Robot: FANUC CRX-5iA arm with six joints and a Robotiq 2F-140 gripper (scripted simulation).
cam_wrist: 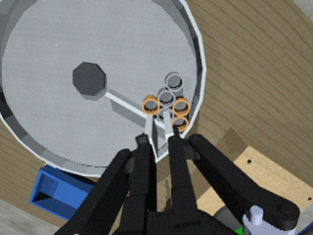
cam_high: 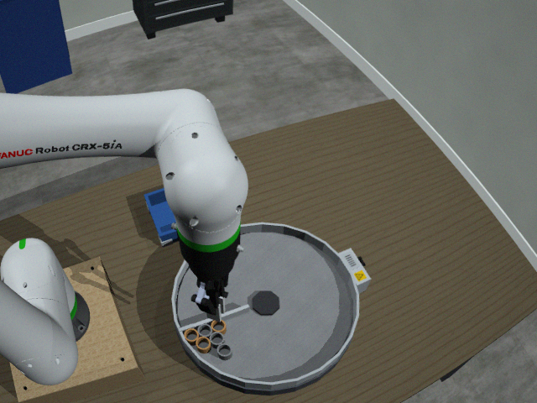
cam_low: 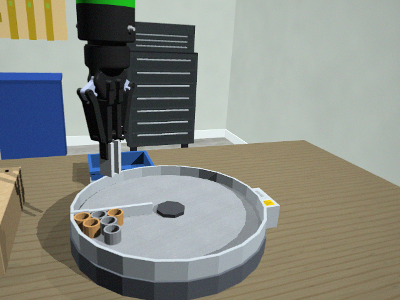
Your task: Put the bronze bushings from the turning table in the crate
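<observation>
Nearest to me is the turning table (cam_high: pixel 356 312) (cam_low: pixel 185 269) (cam_wrist: pixel 202 64), standing on the wooden counter (cam_high: pixel 325 173) (cam_low: pixel 307 194) (cam_wrist: pixel 249 49). Inside its rim, 6 bushings stand upright in a close group. The nearest is 1 steel bushing (cam_high: pixel 224 356) (cam_low: pixel 112 237) (cam_wrist: pixel 165 81); next comes 1 bronze bushing (cam_high: pixel 202 350) (cam_low: pixel 91 230) (cam_wrist: pixel 181 115), with a second steel bushing (cam_high: pixel 216 344) (cam_low: pixel 104 225) (cam_wrist: pixel 166 89) beside it. Behind these, along the pale divider (cam_high: pixel 236 310) (cam_low: pixel 135 206) (cam_wrist: pixel 126 105), are the other 2 bronze bushings (cam_high: pixel 219 332) (cam_low: pixel 119 220) (cam_wrist: pixel 143 105), with the third steel bushing (cam_high: pixel 198 330) (cam_low: pixel 93 214) (cam_wrist: pixel 158 117) between them. So, all 3 bronze bushings are on the turning table. A dark hub (cam_high: pixel 265 302) (cam_low: pixel 170 209) (cam_wrist: pixel 89 79) sits at the centre. Above the table, the end effector (cam_high: pixel 220 316) (cam_low: pixel 115 174) (cam_wrist: pixel 159 121) points downward, its 2 fingers almost together, with only a narrow gap and nothing gripped. It hangs higher than the bushings and apart from them. Farther away, the blue crate (cam_high: pixel 162 217) (cam_low: pixel 97 169) (cam_wrist: pixel 59 198) stands on the counter, just beside the turning table. Behind the counter, I see 1 blue cabinet (cam_high: pixel 34 43) (cam_low: pixel 30 119) and, to its right, 1 dark drawer cabinet (cam_high: pixel 186 21) (cam_low: pixel 164 79).
</observation>
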